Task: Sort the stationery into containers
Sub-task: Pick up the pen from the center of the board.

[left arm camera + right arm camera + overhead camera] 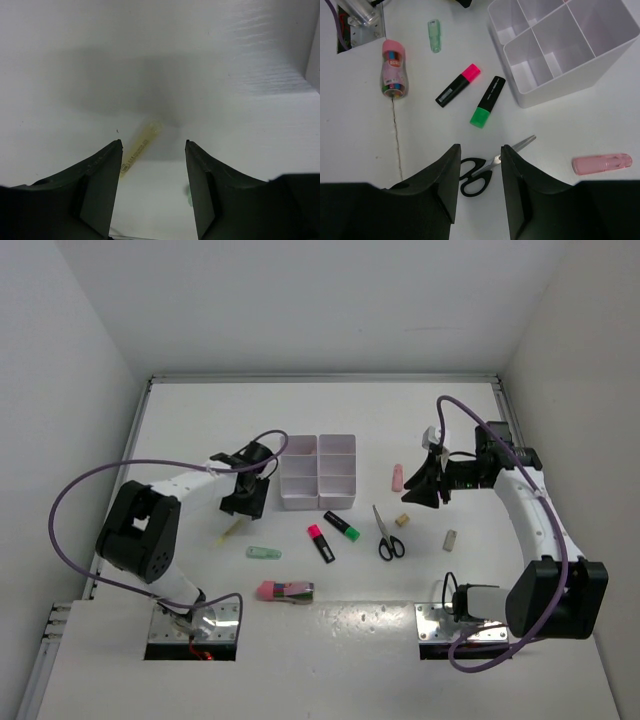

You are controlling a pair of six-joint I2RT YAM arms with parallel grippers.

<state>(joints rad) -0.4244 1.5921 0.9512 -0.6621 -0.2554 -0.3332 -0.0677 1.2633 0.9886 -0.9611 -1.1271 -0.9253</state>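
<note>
White walls close round a white tabletop where, by my reckoning, the sorting has barely begun. On the left, the left gripper (245, 502) hangs with jaws apart and empty over a thin yellow pen (232, 530); a mint green capsule-shaped bit (263, 552) and a pink-capped clear tube (286, 591) lie nearer. The white plastic compartment tray (299, 500) has something pink in its back left compartment. Loose in front of it and to its right lie a pink-ended black highlighter (321, 542), a green-ended black highlighter (341, 525), black-handled scissors (388, 535), a pink eraser-like stick (397, 477) and small beige bits (450, 539). The right gripper (425, 485) hovers part-open, holding nothing.
</note>
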